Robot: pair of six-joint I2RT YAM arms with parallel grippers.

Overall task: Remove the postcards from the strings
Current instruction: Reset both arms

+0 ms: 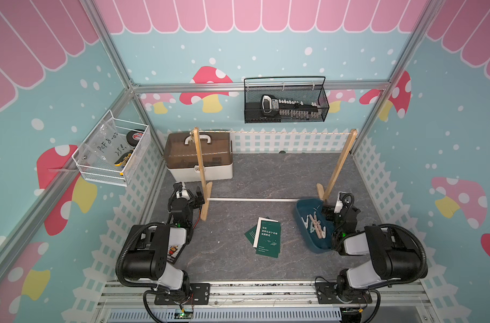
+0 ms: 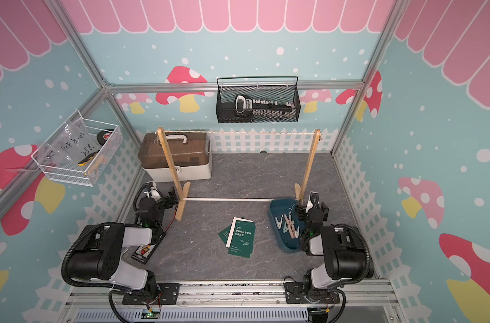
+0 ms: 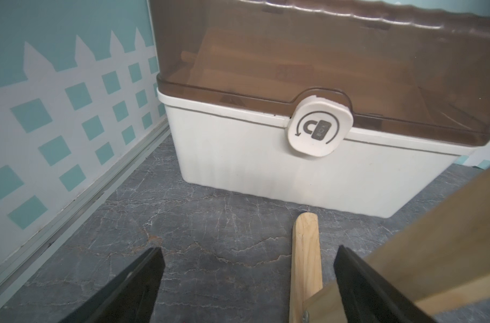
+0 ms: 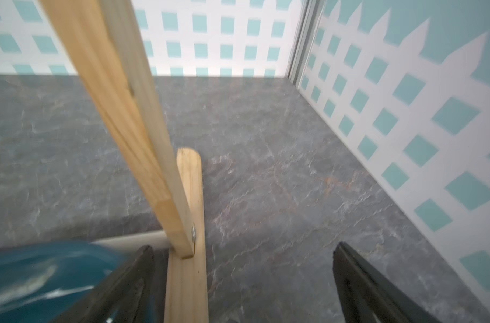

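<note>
Currently: postcards (image 1: 266, 237) stacked flat on table (image 1: 266, 179) between both jaws, slightly nearer right; strings (image 1: 274, 132) bare overhead; jaws spread wide, empty.

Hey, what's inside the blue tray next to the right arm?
A loose pile of pale clothespins lies in the blue tray, around its middle. The right arm covers the tray's edge on that side, so anything lying there cannot be seen.
</note>
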